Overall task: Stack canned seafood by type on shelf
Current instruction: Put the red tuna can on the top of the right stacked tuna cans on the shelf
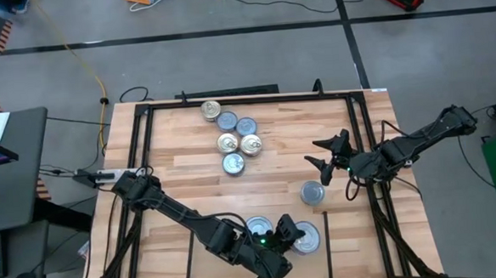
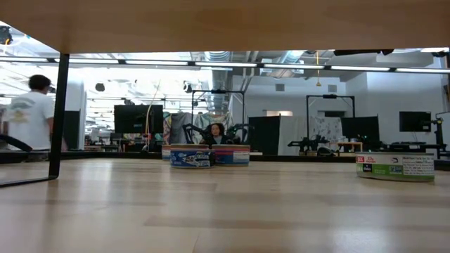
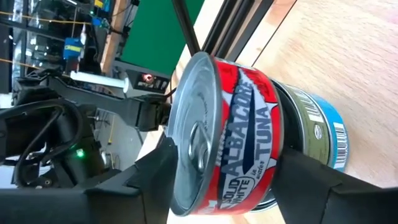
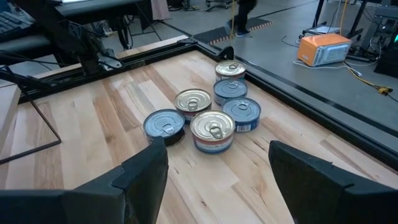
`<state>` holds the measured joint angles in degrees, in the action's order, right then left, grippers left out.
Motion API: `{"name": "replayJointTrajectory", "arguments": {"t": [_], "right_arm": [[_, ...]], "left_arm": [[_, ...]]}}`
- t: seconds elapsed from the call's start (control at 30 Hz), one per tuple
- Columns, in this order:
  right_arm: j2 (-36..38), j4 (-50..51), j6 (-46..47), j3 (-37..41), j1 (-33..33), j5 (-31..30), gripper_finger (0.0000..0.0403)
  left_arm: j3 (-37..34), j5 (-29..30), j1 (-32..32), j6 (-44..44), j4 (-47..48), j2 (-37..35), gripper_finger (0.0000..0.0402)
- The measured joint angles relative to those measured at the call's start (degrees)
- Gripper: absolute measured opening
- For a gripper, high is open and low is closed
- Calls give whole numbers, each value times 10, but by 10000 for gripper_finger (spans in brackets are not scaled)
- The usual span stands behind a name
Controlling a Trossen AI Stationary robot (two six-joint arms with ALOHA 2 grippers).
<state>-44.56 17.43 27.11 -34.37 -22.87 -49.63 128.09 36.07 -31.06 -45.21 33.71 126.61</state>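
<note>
Currently the red-labelled albacore tin (image 3: 224,134) sits on top of a blue-sided tin (image 3: 317,134), which stands on the wood surface (image 1: 182,172) at the near edge, within the thin black lines of the shelf (image 1: 189,261). Beside that stack, the high view shows a further silver-topped tin (image 1: 259,226). The left gripper (image 1: 280,238) is at the stack, its fingers (image 3: 146,180) set either side of the red tin; they appear parted from its wall rather than clamped, though contact on the far side cannot be confirmed. A loose tin (image 1: 312,193) lies just beyond the stack, and a cluster of six tins (image 1: 233,131), gold and silver tops mixed, lies farther still, toward the far edge. The right gripper (image 1: 332,156) hangs to the right of that cluster, fingers wide apart and empty.

Judgement: the step in hand is the release of the red tin. To do it well, the left fingers should open fully clear of the rim before lifting straight up, as any sideways drag could slide the top tin off. The upper tin appears squarely seated.
</note>
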Motion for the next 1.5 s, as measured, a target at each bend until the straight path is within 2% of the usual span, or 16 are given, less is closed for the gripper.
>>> {"name": "replayJointTrajectory", "arguments": {"t": [0.33, 0.77, 1.23, 1.33, 1.43, 1.5], "right_arm": [[0, 0, 0, 0, 0, 0, 302], [-1, 0, 0, 0, 0, 0, 302], [-1, -1, 0, 0, 0, 2, 302], [-1, -1, 0, 0, 0, 2, 302], [-1, 0, 0, 0, 0, 2, 302], [-2, 0, 1, 0, 0, 3, 302]], "left_arm": [[4, 25, -14, -1, 3, 0, 240], [33, 10, -19, 37, 64, 1, 241], [34, 10, -20, 35, 65, -4, 241], [36, 28, -23, 24, 69, -7, 241], [62, 39, -28, 28, 77, -11, 240], [68, 20, -27, 53, 89, -32, 237]]}}
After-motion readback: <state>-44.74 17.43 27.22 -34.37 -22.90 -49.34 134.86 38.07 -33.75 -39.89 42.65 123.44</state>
